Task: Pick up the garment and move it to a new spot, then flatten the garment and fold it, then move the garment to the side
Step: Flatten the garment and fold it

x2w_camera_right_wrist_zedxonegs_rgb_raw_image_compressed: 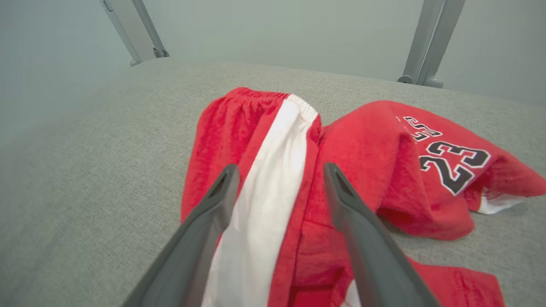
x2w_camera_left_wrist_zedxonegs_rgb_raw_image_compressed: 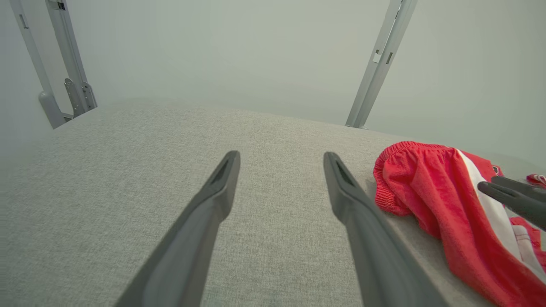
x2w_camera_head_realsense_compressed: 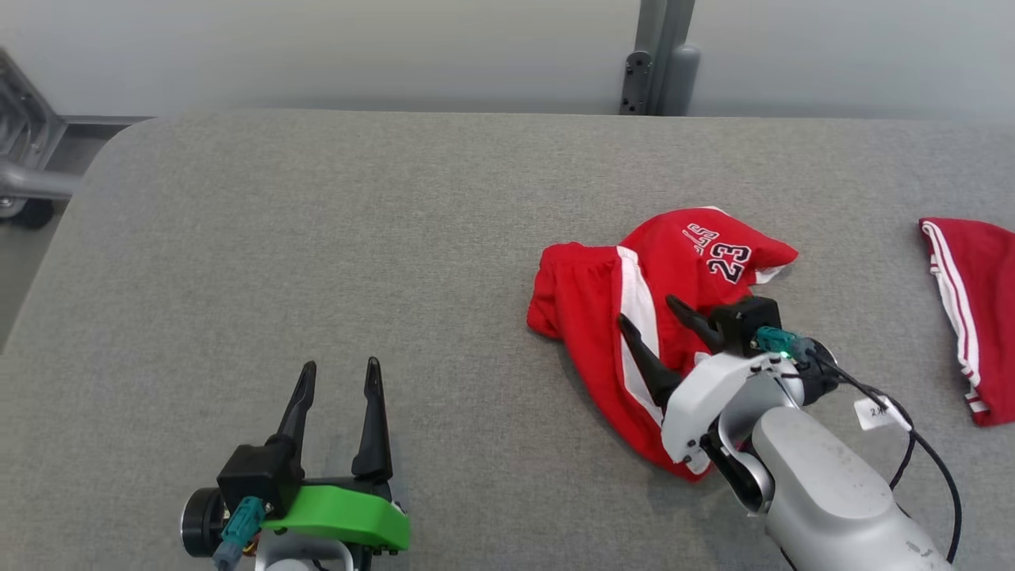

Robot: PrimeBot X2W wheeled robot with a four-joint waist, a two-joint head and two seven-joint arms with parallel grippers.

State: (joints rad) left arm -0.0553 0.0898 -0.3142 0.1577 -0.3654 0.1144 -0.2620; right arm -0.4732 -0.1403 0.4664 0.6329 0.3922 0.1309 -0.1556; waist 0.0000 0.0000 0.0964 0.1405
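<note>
The garment (x2w_camera_head_realsense_compressed: pixel 634 309) is a pair of red shorts with a white side stripe and a black "23", lying crumpled right of centre on the grey table (x2w_camera_head_realsense_compressed: pixel 357 238). My right gripper (x2w_camera_head_realsense_compressed: pixel 652 311) hovers over its near half, open, with the white stripe (x2w_camera_right_wrist_zedxonegs_rgb_raw_image_compressed: pixel 273 179) showing between its fingers and nothing pinched. The garment (x2w_camera_right_wrist_zedxonegs_rgb_raw_image_compressed: pixel 362 170) spreads under those fingers in the right wrist view. My left gripper (x2w_camera_head_realsense_compressed: pixel 339 366) rests open near the table's front left, over bare cloth. In the left wrist view the garment (x2w_camera_left_wrist_zedxonegs_rgb_raw_image_compressed: pixel 431 192) lies to the right of my left gripper (x2w_camera_left_wrist_zedxonegs_rgb_raw_image_compressed: pixel 281 155).
A second red garment (x2w_camera_head_realsense_compressed: pixel 971 309) with white stripes lies at the table's right edge. A grey metal post (x2w_camera_head_realsense_compressed: pixel 658 55) stands behind the table's far edge. A metal frame (x2w_camera_head_realsense_compressed: pixel 24 151) with a wheel sits off the far left corner.
</note>
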